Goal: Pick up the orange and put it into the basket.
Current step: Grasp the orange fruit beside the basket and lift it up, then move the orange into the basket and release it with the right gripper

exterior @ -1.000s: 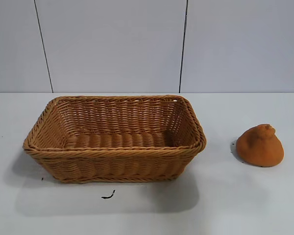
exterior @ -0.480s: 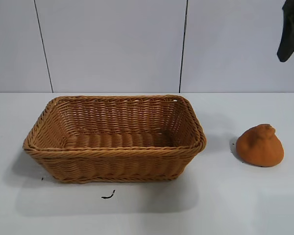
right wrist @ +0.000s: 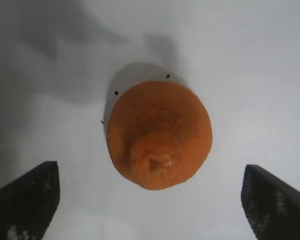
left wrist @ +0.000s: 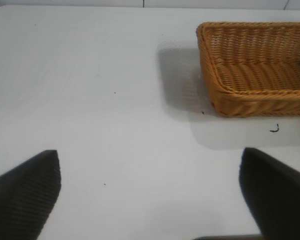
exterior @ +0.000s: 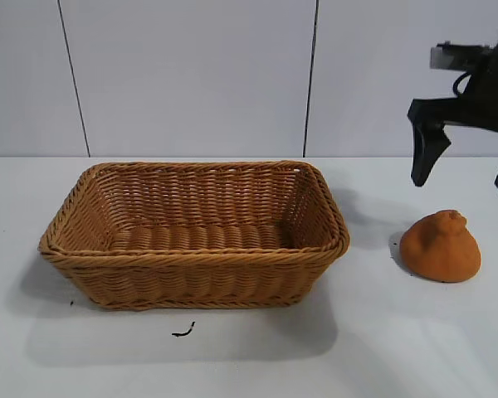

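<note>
The orange sits on the white table at the right, knobby bump up; it also shows in the right wrist view. The tan wicker basket stands empty at centre left and shows in the left wrist view. My right gripper hangs open above the orange, fingers wide apart and clear of it; in its own view the fruit lies just ahead of the jaws. My left gripper is open and empty over bare table left of the basket, out of the exterior view.
A small black mark lies on the table in front of the basket. A grey panelled wall stands behind the table.
The right arm has come down into the exterior view from the upper right and now hangs above the orange. The orange and basket have not moved.
</note>
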Robot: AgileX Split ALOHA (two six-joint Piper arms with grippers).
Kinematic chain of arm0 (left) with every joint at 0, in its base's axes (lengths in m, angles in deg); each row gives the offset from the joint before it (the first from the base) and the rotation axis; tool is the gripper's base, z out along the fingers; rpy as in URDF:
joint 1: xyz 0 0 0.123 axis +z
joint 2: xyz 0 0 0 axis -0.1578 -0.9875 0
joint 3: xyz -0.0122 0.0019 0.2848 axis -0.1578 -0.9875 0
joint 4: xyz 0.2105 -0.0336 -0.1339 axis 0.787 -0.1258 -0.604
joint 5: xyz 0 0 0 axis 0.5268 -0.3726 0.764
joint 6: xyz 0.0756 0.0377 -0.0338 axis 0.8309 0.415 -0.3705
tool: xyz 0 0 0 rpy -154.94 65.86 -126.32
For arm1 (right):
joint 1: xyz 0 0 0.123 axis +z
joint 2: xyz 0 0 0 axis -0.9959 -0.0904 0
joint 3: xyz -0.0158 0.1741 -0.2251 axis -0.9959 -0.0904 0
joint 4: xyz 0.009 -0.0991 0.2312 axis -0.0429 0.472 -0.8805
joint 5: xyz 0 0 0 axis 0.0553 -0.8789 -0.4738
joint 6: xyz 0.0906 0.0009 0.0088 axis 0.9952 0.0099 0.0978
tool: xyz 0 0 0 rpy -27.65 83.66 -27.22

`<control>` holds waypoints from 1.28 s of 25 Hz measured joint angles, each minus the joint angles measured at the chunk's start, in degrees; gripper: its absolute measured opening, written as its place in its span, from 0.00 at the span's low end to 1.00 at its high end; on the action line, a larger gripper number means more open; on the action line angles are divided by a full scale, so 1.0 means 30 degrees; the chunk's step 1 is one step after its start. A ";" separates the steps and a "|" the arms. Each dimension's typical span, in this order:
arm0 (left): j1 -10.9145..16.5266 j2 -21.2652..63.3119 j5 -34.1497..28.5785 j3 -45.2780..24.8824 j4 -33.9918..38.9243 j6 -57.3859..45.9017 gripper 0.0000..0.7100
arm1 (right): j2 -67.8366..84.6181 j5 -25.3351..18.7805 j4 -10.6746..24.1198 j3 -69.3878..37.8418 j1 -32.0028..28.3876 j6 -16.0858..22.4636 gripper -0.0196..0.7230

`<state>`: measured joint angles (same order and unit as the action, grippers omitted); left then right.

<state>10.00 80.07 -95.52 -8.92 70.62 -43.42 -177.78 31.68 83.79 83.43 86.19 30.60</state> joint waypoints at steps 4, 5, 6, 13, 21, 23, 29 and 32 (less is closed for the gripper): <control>0.0000 0.0000 0.0000 0.0000 0.0000 0.0000 0.98 | -0.0793 0.0462 0.0000 0.0018 0.0000 0.0000 0.93; 0.0000 0.0000 0.0000 0.0000 0.0000 0.0000 0.98 | -0.0932 0.0462 0.0000 0.0018 0.0000 0.0000 0.92; 0.0000 0.0000 0.0000 0.0000 0.0000 0.0000 0.98 | -0.1012 0.0443 0.0000 0.0018 0.0000 0.0000 0.90; 0.0000 0.0000 0.0000 0.0000 0.0000 0.0000 0.98 | -0.1138 0.0367 0.0000 0.0018 0.0000 0.0000 0.31; 0.0000 0.0000 0.0018 0.0000 0.0000 0.0000 0.98 | 0.0103 -0.1008 -0.0036 0.0792 0.0000 -0.0344 0.08; 0.0000 0.0000 0.0018 0.0000 0.0000 0.0006 0.98 | 0.0653 -0.2164 -0.0036 0.1656 0.0000 -0.0344 0.08; 0.0000 0.0000 0.0018 0.0000 0.0000 0.0006 0.98 | 0.1602 -0.5756 -0.0036 0.5462 0.0007 -0.0361 0.08; 0.0000 0.0000 0.0018 0.0000 0.0000 0.0006 0.98 | 0.1602 -0.5973 0.0143 0.6981 0.0480 -0.0361 0.08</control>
<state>10.00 80.07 -95.47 -8.92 70.62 -43.41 -172.98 13.77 84.22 104.37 87.63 29.52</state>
